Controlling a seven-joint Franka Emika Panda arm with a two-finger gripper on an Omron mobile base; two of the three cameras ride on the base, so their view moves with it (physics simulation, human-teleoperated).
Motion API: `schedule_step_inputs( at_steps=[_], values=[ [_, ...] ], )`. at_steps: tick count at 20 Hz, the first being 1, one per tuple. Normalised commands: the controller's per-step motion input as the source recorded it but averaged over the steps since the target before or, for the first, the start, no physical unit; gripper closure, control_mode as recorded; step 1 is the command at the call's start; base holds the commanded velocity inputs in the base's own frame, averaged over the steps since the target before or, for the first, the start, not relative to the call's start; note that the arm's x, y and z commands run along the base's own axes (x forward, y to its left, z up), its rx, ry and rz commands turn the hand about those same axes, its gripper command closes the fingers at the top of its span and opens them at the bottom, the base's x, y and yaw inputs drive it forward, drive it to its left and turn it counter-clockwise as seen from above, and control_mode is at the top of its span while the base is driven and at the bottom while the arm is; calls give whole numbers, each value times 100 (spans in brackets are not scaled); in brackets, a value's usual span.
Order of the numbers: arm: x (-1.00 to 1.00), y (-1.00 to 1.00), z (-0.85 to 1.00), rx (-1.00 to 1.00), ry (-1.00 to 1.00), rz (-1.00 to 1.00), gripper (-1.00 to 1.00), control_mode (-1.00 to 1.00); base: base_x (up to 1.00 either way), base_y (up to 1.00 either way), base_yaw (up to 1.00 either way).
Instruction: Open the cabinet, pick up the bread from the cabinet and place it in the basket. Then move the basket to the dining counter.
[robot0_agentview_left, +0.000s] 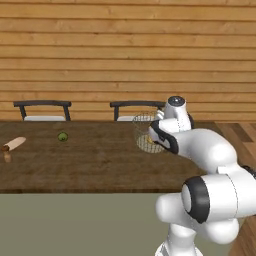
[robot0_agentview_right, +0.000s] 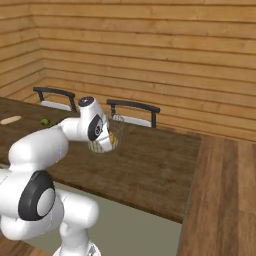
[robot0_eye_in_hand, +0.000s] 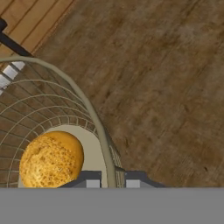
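Note:
My gripper (robot0_eye_in_hand: 112, 178) is shut on the wire rim of the basket (robot0_eye_in_hand: 87, 103), one finger inside the rim and one outside. The golden bread (robot0_eye_in_hand: 51, 159) lies in the basket's bottom. From the base views the basket (robot0_agentview_left: 144, 132) hangs tilted at the hand, over the right part of the dining counter (robot0_agentview_left: 90, 160). The right base view shows the same basket (robot0_agentview_right: 107, 142) beside the wrist, with a bit of orange bread (robot0_agentview_right: 113, 136) through the mesh. Whether it touches the counter (robot0_agentview_right: 150, 165) I cannot tell. The cabinet is out of view.
A small green fruit (robot0_agentview_left: 62, 136) and a pale long roll (robot0_agentview_left: 13, 144) lie on the counter's left part. Two dark chairs (robot0_agentview_left: 42, 105) (robot0_agentview_left: 135, 105) stand behind it against the wooden wall. The counter ends at the right in plank floor (robot0_agentview_right: 225, 190).

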Motion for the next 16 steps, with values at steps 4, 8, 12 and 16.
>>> schedule_step_inputs(
  at_steps=[4, 8, 12, 16],
  values=[
    [0, 0, -84, -9, 0, 0, 100, -100, 0, 0, 0],
    [0, 0, -69, -5, 0, 0, 100, -100, 0, 0, 0],
    [0, 0, -26, 0, 0, 0, 100, -100, 0, 0, 0],
    [3, 0, -18, 0, 1, 0, 100, -100, 0, 0, 0]
  ],
)
